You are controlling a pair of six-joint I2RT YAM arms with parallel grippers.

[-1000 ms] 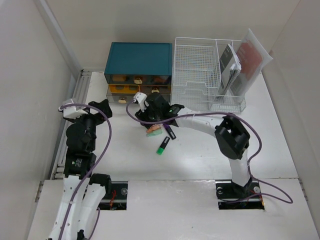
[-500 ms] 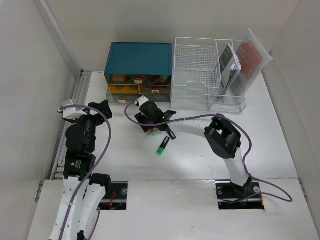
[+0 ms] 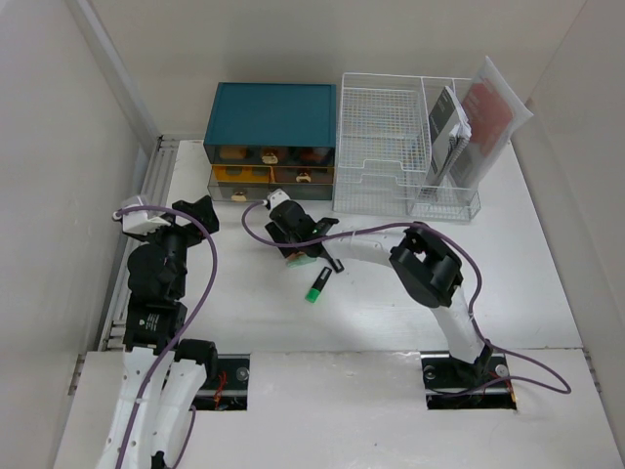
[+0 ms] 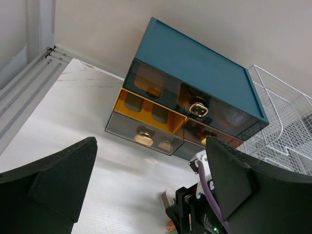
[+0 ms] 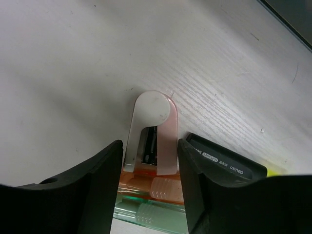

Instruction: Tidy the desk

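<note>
- The big flat white desk (image 3: 508, 274) fills the middle of the top view, and everything else stands on it.
- The right gripper (image 5: 149, 144) is down low on the desk with its jaws apart. One finger is on each side of a small pink and white stapler (image 5: 151, 122), very close to it, and a thin strip of desk shows on one side.
- A flat black thing with small white letters (image 5: 226, 165) lies just beside the stapler.
- A short pen with a green end (image 3: 314, 289) lies near it.
- The left gripper (image 4: 151, 146) is wide open and holds nothing. It faces a teal drawer box (image 4: 195, 83).
- A white wire rack (image 3: 386, 147) stands just beside the box.
</note>
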